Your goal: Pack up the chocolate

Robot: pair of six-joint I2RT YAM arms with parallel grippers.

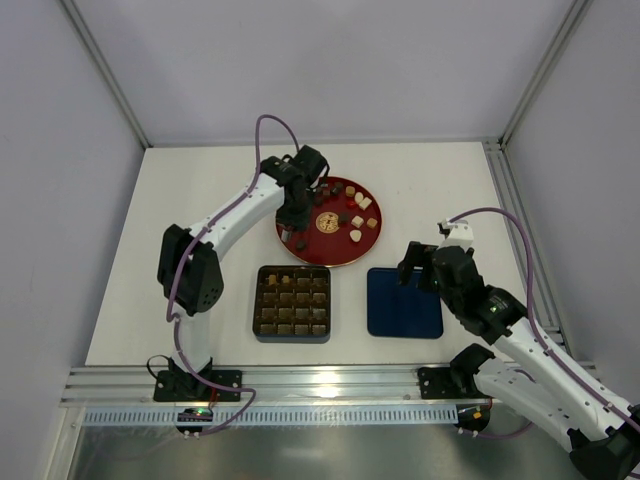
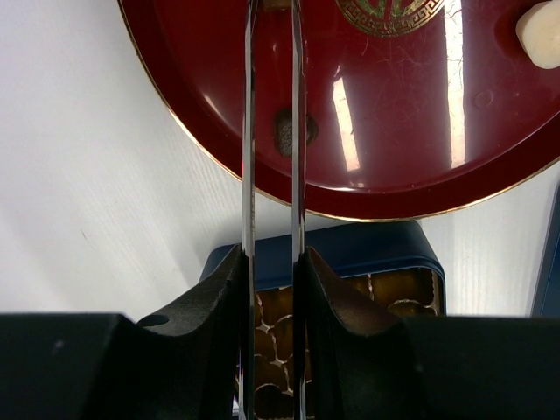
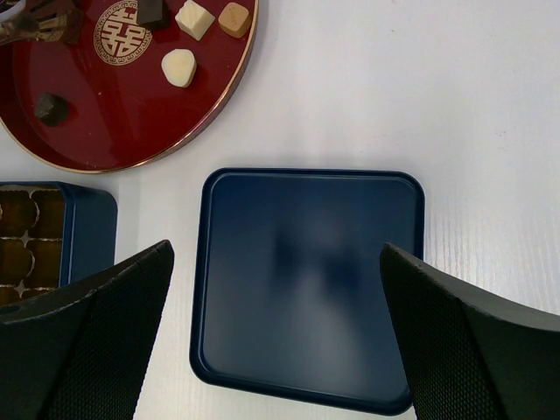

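Observation:
The chocolate lies as small pieces on a round red plate [image 1: 340, 255]: cream ones [image 3: 179, 67], a tan one [image 3: 234, 17] and a dark one [image 2: 295, 131] near the plate's near-left rim. My left gripper [image 1: 292, 228] hangs over the plate's left part. Its two thin blades stand a narrow gap apart, and a brown piece [image 2: 276, 3] sits between their tips at the picture's top edge. My right gripper [image 3: 276, 249] is wide open above the dark blue lid [image 3: 306, 280] and holds nothing.
An open blue box [image 1: 257, 300] lined with gold paper cups stands in front of the plate, left of the lid [image 1: 404, 302]. A gold emblem [image 1: 326, 221] marks the plate's middle. Frame posts and grey walls close in the white table.

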